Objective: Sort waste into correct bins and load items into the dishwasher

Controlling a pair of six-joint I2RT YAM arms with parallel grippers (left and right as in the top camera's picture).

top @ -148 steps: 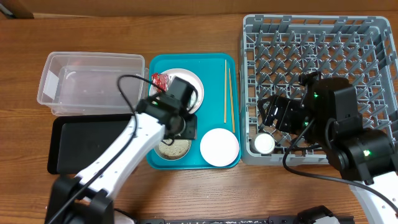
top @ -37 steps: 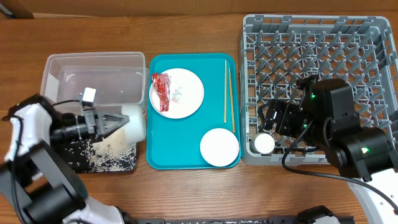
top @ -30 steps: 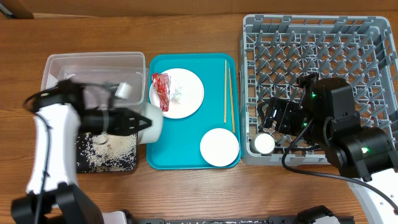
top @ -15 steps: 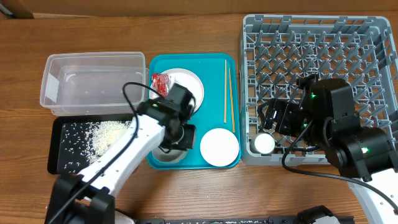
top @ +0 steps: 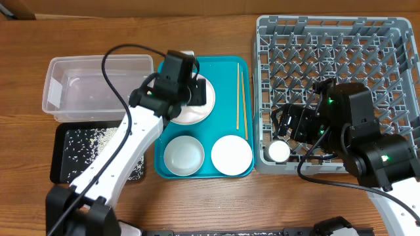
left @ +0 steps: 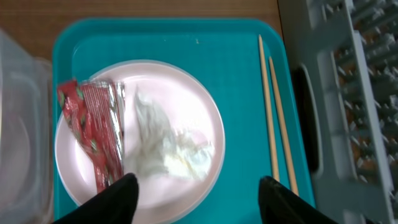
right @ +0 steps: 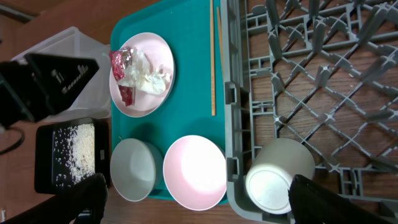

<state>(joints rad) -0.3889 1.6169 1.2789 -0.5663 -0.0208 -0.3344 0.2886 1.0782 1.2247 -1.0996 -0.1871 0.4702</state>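
Left wrist view only: left gripper (left: 199,204) spread wide and empty, well above the near rim of the round white plate (left: 193,87). On that plate, a crumpled red wrapper (left: 93,134) and a white tissue (left: 165,146) side by side and touching. Not visible from overhead, with the left arm covering the gripper and most of the plate.

Right wrist view: right gripper (right: 196,190) also wide open, holding nothing. Just below it, the small white cup (right: 273,177) in the near left corner of the grey dish rack (right: 323,74). Also there, rice grains (right: 71,146) strewn across the flat black tray (right: 46,180).

Edges tight on the teal tray (top: 226,65). Two wooden chopsticks (top: 241,95) parallel along its right side, just beside the rack wall. Grey-white bowl (top: 184,155) and pale pink bowl (top: 231,155) side by side across its near end, both upright and nearly touching. Plate at the far left, close to the tray's lip.

Left of the teal tray on the bench (top: 197,216), the clear plastic tub (top: 92,88) behind and the black tray in front, close together. Over the rack's near left part, the right arm, above many of the pegs.
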